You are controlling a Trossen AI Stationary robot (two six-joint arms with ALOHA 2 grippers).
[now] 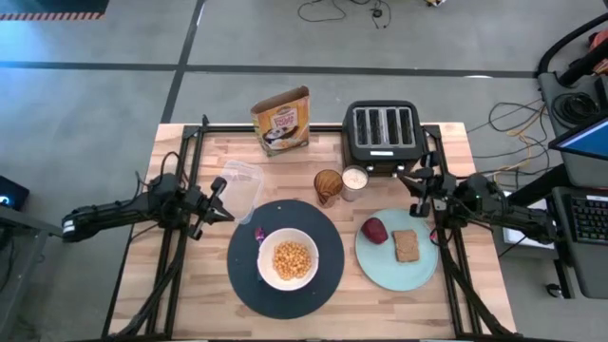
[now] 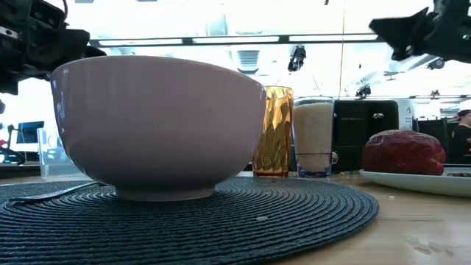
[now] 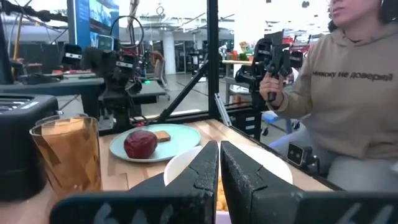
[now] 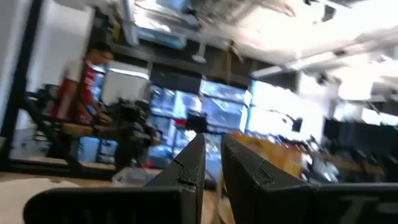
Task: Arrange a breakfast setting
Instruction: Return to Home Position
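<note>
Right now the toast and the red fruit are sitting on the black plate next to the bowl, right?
Not quite. The toast and red fruit sit on the green plate; the black plate holds the bowl. The high view shows it.

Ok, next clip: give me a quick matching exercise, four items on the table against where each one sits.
Things:
1. white bowl
2. brown toast slice
3. yellow-brown cereal box
4. amber glass

Places:
A. at the table's far edge, left of the black four-slot toaster
B. on the smaller pale green plate, beside the dark red fruit
C. between the toaster and the large black round plate, next to a glass of milk
D. on the large black round plate, cereal inside

Pairs: 1-D, 2-B, 3-A, 4-C
</note>
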